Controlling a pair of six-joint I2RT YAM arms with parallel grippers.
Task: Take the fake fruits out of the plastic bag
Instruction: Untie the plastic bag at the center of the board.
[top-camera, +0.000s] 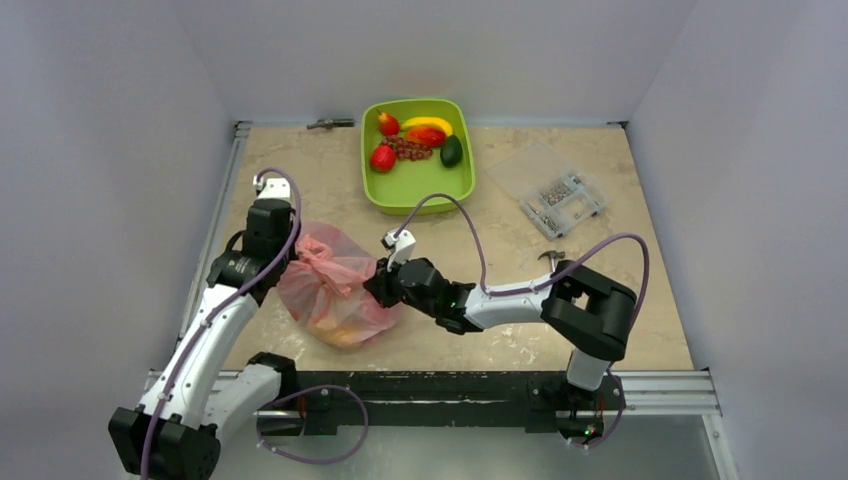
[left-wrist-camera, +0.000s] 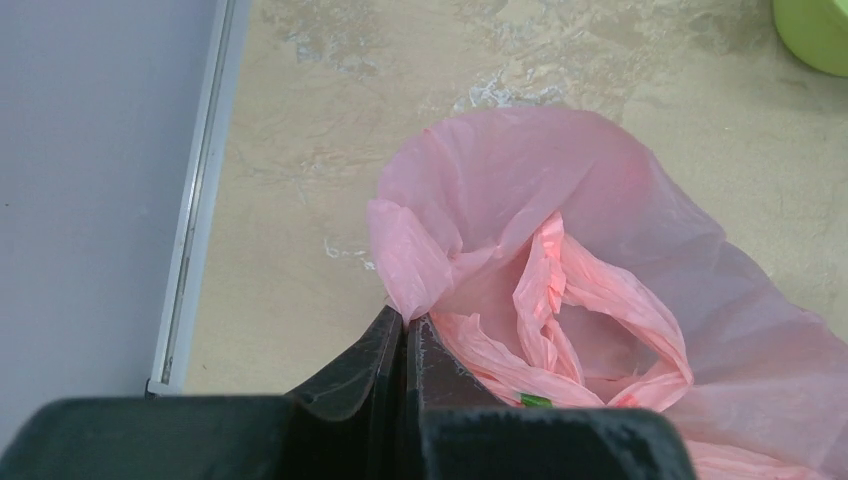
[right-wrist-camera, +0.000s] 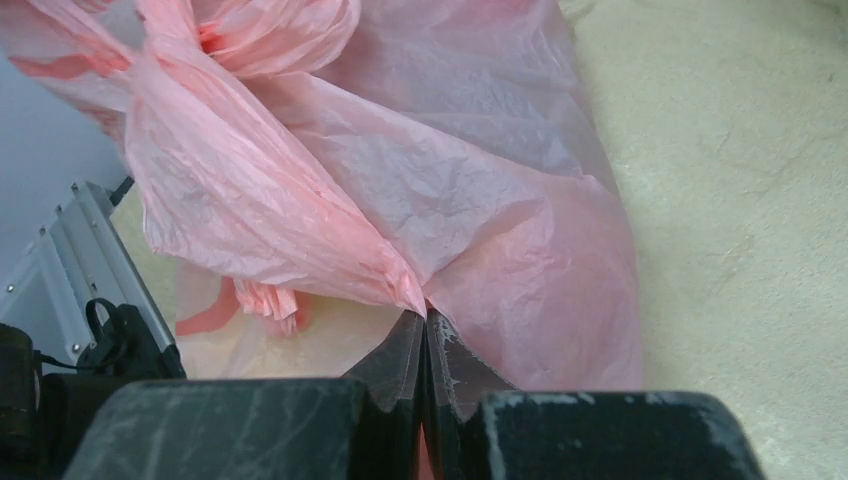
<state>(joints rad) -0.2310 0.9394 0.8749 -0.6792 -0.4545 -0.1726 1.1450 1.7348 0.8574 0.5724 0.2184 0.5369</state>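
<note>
1. The plastic bag (top-camera: 335, 290) lies on the near-left part of the table (top-camera: 600, 300). Its long axis runs from far-left to near-right, with the bunched mouth at the far end.
2. It is thin, crinkled, translucent pink film.
3. The left gripper (left-wrist-camera: 407, 322) pinches the bag's left rim, and the right gripper (right-wrist-camera: 425, 315) pinches its right side.
4. Glossy fake fruits (top-camera: 383, 157) sit in a lime-green tray (top-camera: 425, 190) beyond.

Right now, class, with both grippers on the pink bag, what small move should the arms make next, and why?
The left gripper and right gripper are each shut on a fold of the plastic bag, on opposite sides. Its opening looks crumpled, and fake fruits show through it. So probably ease the grippers apart to spread the mouth.
</note>
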